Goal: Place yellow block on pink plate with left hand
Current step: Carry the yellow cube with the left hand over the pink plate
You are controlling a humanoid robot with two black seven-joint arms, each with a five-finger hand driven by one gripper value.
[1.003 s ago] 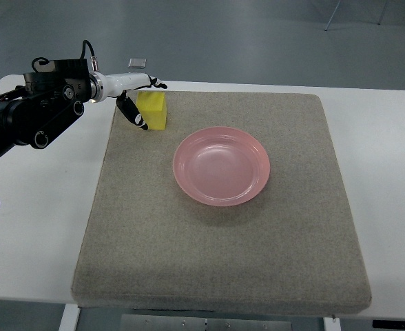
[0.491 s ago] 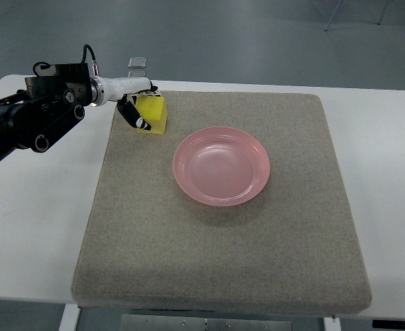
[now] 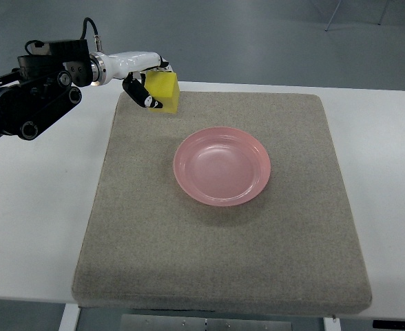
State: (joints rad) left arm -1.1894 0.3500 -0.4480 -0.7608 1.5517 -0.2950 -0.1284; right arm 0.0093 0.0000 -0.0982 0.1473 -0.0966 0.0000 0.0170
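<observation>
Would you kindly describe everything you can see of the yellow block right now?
The yellow block is a small, plain bright-yellow cube, matte and foam-like in look. It is tilted, held in the left hand, whose dark-tipped fingers press it from opposite sides. It sits over the far-left corner of the grey mat, apart from the pink plate.

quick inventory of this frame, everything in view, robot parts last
yellow block: 1, yellow, held at the mat's far-left corner
pink plate: 1, pink, on the mat just above centre, holding nothing
mat: 1, grey-beige, covers most of the table
table: 1, white, under the mat
floor: grey, beyond the table
left hand: 1, white with black fingertips, closed on the yellow block
left arm: 1, black, enters from the left edge
right arm: not in view
</observation>
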